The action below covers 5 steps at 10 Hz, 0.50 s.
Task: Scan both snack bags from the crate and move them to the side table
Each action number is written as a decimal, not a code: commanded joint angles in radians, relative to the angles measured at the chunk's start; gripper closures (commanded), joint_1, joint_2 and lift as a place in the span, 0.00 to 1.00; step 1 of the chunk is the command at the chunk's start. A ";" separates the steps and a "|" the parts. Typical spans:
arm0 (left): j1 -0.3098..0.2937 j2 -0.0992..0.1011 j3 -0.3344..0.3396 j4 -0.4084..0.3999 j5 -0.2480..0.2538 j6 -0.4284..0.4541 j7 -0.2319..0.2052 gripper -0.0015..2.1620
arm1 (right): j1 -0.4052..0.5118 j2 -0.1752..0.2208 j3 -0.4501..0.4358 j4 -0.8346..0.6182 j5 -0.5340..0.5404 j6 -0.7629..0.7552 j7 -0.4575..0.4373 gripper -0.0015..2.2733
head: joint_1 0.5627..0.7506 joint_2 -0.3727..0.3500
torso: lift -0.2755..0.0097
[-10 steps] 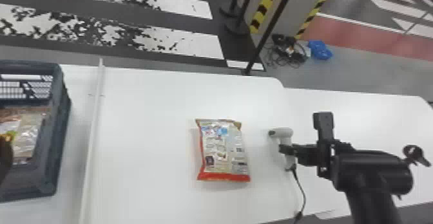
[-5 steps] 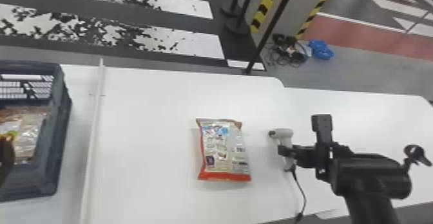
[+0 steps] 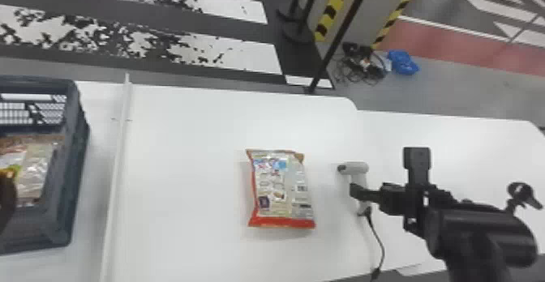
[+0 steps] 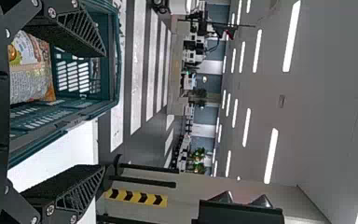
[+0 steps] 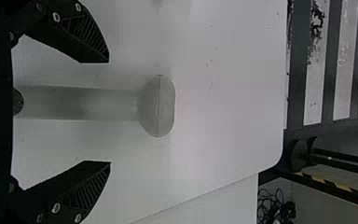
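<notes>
The desk (image 3: 182, 240) spreads across the middle and lower frame in the head view, its near side partly cut off at the bottom. The crate (image 3: 77, 159) sits on it at the left edge, its left part out of frame. A dark shape (image 3: 6, 198) overlaps the crate there, too cut off to identify. The right gripper (image 3: 357, 193) is at lower right, over the scanner; the right wrist view shows its fingers open, either side of the scanner's handle and touching neither side of it. The left gripper (image 4: 105, 111) has its fingers wide apart near the crate in its wrist view, with nothing gripped. One bag (image 3: 282, 190) lies flat on the desk just right of centre, red end toward the bottom. Another bag (image 3: 38, 167) is inside the crate, at the left edge, cut off and partly hidden. The scanner (image 3: 357, 167) is right of the first bag, its handle partly covered by the right gripper. Its thin cord (image 3: 379, 240) runs to the bottom edge.
</notes>
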 commanded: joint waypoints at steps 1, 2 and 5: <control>0.000 -0.001 0.000 0.000 0.000 0.000 0.000 0.07 | 0.063 0.013 -0.051 -0.113 -0.096 0.037 0.009 0.05 | 0.70 0.03 | 0.70; 0.000 -0.003 0.000 0.002 -0.002 0.000 0.000 0.07 | 0.085 0.016 -0.069 -0.167 -0.139 0.108 0.039 0.06 | 0.70 0.04 | 0.70; 0.000 -0.003 -0.002 0.004 0.000 0.000 0.000 0.07 | 0.089 0.018 -0.057 -0.215 -0.200 0.255 0.187 0.06 | 0.70 0.14 | 0.70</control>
